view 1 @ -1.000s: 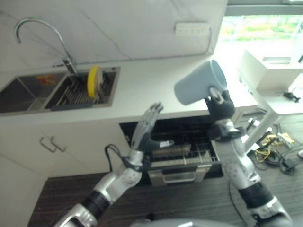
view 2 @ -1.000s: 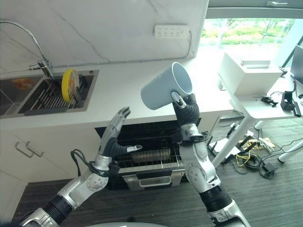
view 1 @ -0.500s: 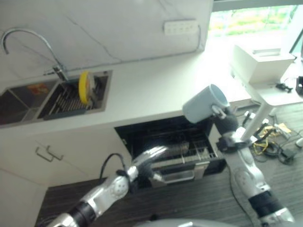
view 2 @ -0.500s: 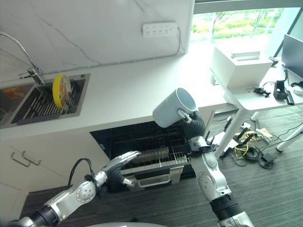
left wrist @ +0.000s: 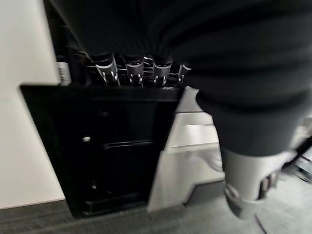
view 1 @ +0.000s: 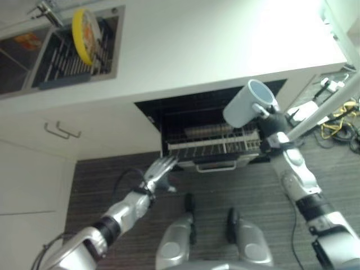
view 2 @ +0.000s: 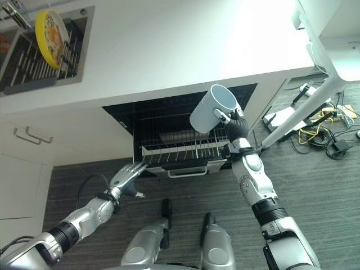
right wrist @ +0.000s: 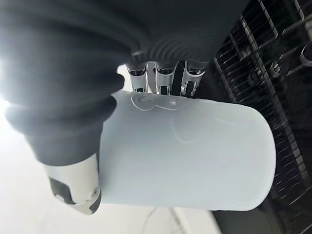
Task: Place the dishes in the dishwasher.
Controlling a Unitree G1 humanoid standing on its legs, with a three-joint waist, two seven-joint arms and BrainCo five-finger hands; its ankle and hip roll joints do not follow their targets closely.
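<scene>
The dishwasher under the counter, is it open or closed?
Open: the dishwasher shows a dark cavity, and its wire rack is pulled partway out, below the pale blue mug in the right hand.

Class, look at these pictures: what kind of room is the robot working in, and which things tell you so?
Most likely a kitchen: a white counter with a sink holding a yellow plate, and an open dishwasher under it.

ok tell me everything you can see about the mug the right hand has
The mug is pale blue-grey, smooth and glossy like ceramic, cylindrical, with an open mouth and an empty-looking interior. It is tilted, mouth up and away from the robot. The right hand grips it around its body, holding it in the air over the dishwasher rack, touching nothing else.
</scene>
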